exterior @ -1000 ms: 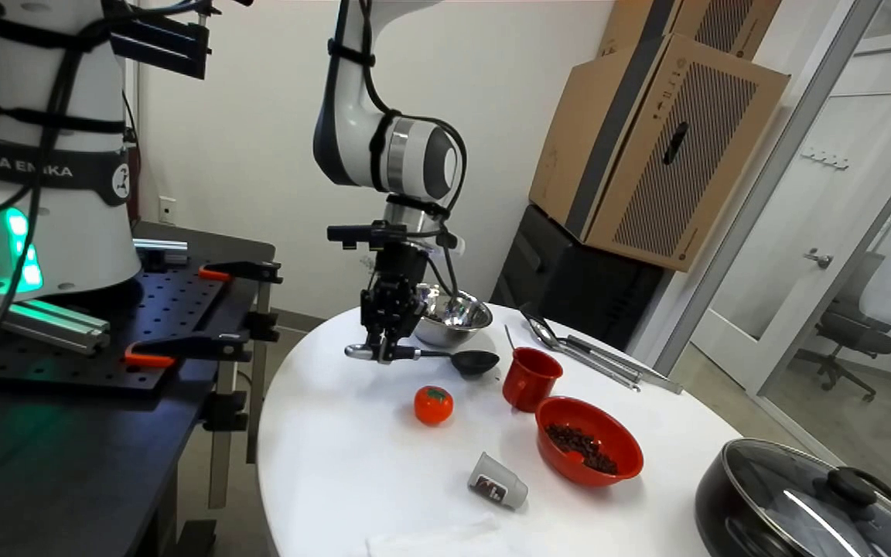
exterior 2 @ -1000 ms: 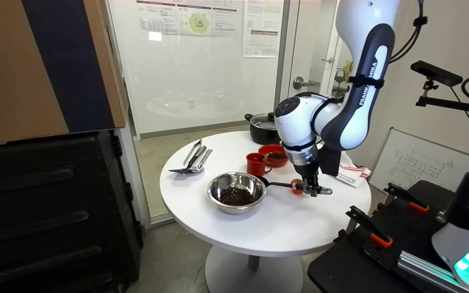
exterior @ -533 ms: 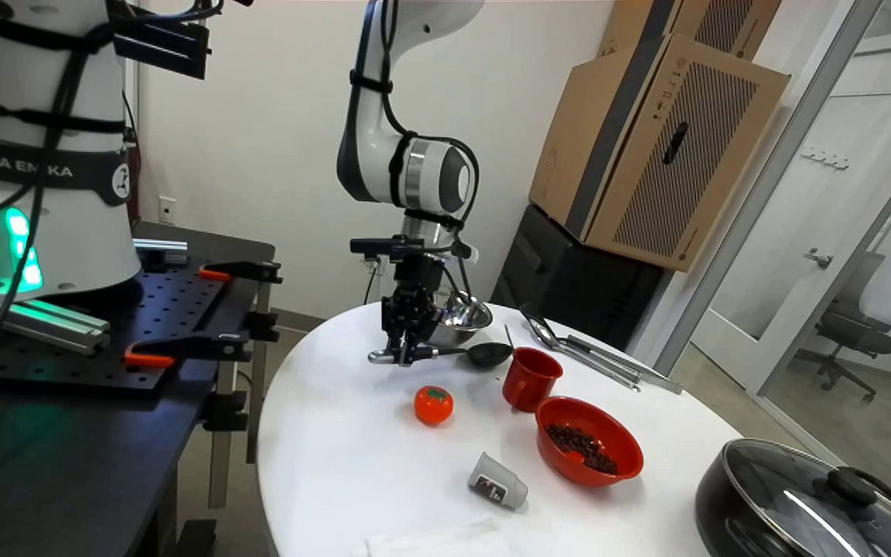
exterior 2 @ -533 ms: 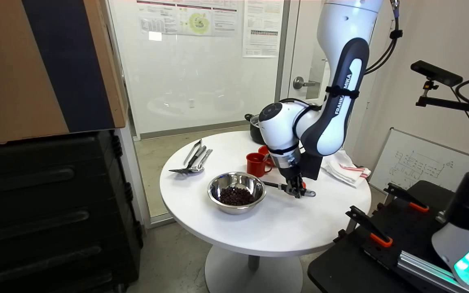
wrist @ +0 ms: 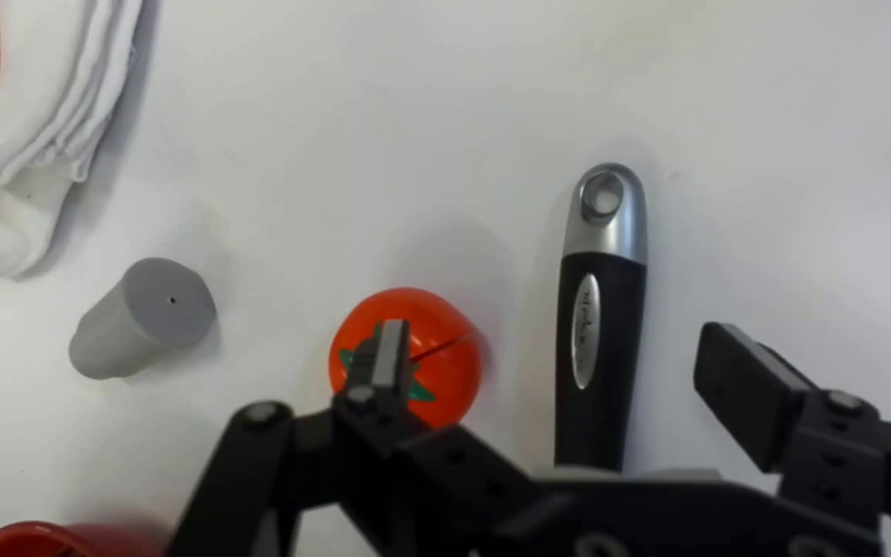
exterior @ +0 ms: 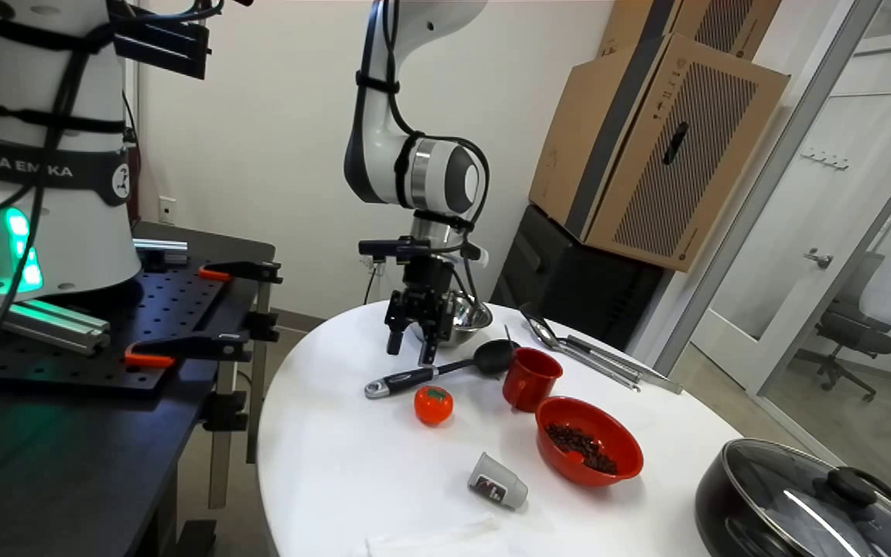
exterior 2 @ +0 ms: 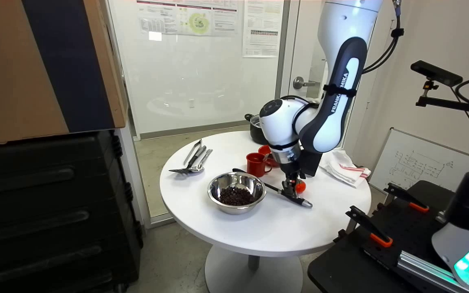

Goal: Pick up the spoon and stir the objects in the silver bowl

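The step in hand looks to be letting go of the black, long-handled, silver-tipped spoon (wrist: 604, 325), which lies on the round white table (exterior: 322, 449), its head close by the cylindrical red mug (exterior: 530, 379). The black two-finger gripper (exterior: 410, 353) has its fingers (wrist: 747, 394) spread and holds nothing; in the wrist view the handle runs squarely between them, nearer one, while the opposite finger overlaps the round red tomato-shaped object (exterior: 434, 405) with a green top. A slight shift away from that object would centre the handle and lessen the risk of a knock. How high the tips hang over the handle is hard to judge from these angles, so descend gently. Then squeeze firmly, since the handle may roll under the head's weight, and lift straight up to clear the mug before swinging to the shiny round silver bowl (exterior 2: 236, 210) with its small dark pieces (exterior 2: 236, 196).
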